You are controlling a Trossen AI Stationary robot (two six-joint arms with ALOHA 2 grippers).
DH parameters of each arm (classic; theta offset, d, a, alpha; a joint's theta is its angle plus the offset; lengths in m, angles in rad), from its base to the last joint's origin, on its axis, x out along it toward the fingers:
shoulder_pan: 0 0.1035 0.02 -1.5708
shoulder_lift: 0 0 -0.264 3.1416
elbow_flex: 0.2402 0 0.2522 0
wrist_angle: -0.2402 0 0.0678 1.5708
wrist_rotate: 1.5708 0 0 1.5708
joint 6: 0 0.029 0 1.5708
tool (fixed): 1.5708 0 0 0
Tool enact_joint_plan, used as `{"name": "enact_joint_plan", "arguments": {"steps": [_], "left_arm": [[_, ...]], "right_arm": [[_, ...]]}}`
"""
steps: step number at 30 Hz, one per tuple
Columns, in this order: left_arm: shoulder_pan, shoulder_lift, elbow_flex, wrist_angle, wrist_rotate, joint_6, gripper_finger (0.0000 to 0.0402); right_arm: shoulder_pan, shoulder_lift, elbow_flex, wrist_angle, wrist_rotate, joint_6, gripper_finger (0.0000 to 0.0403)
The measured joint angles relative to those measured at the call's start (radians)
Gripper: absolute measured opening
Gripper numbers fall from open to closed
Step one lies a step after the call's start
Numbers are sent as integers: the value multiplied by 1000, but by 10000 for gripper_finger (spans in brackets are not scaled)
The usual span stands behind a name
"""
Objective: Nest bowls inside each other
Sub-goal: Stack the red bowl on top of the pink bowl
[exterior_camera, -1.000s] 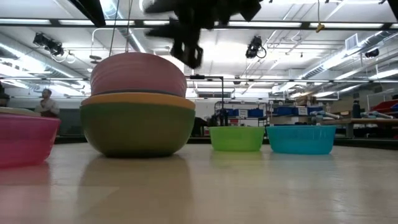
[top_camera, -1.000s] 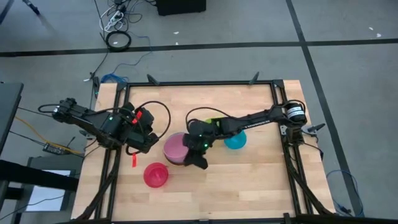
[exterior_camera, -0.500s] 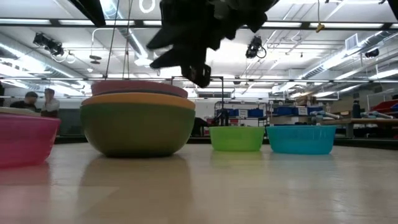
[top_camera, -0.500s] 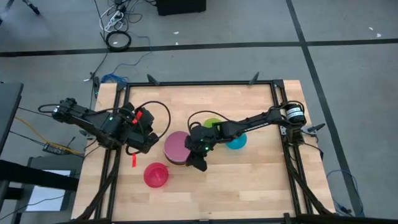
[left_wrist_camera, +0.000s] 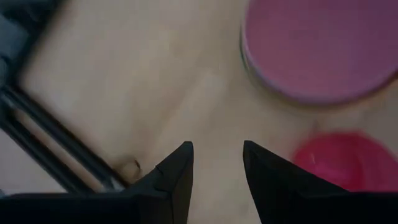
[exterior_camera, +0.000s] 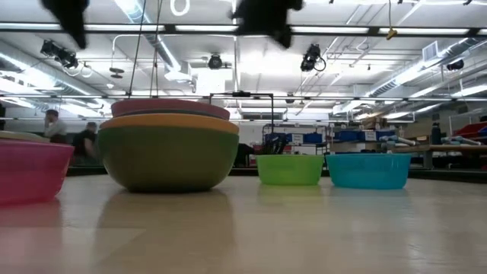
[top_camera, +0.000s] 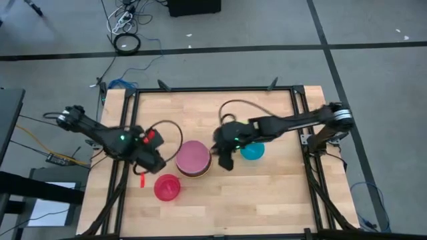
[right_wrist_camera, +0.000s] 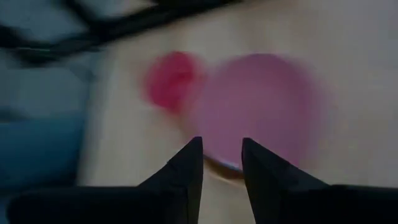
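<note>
A pink bowl [top_camera: 193, 155] sits nested in an orange bowl [exterior_camera: 169, 122], which sits in a dark green bowl [exterior_camera: 167, 160], a little left of the table's middle. A red bowl [top_camera: 167, 188] stands on its base near the front left. A lime green bowl [exterior_camera: 289, 169] and a teal bowl [top_camera: 253, 151] stand right of the stack. My left gripper [left_wrist_camera: 217, 146] hangs open above bare wood, left of the stack and beyond the red bowl. My right gripper [right_wrist_camera: 222, 142] hangs open in the air just right of the stack, pointing toward the pink bowl.
A black frame [top_camera: 293, 90] borders the wooden table on all sides. Bare wood lies along the far side and the near right. In the low view, people stand in the room far behind the table.
The pink bowl, which stood high and domed above the orange bowl, has dropped down into it and now sits level. My right gripper has risen and drawn back toward the table's right. My left gripper has sunk a little and tipped toward the red bowl.
</note>
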Motion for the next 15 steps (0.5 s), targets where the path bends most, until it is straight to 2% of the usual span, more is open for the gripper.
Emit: {"name": "enact_joint_plan", "arguments": {"steps": [3, 5, 8, 12, 15], "left_arm": [[-42, 0, -102, 20, 92, -136, 149], [-62, 0, -171, 42, 126, -232, 149], [-65, 0, -256, 166, 218, -262, 149], [-65, 1, -323, 381, 338, -270, 149], [-65, 1, -331, 418, 378, -278, 149]], "right_arm": [[45, -81, 0, -143, 285, -9, 100], [74, -129, 0, -197, 385, -1, 100], [107, -182, 0, -227, 447, 42, 99], [126, -213, 0, -233, 463, 61, 100], [128, -213, 0, -232, 465, 61, 100]]}}
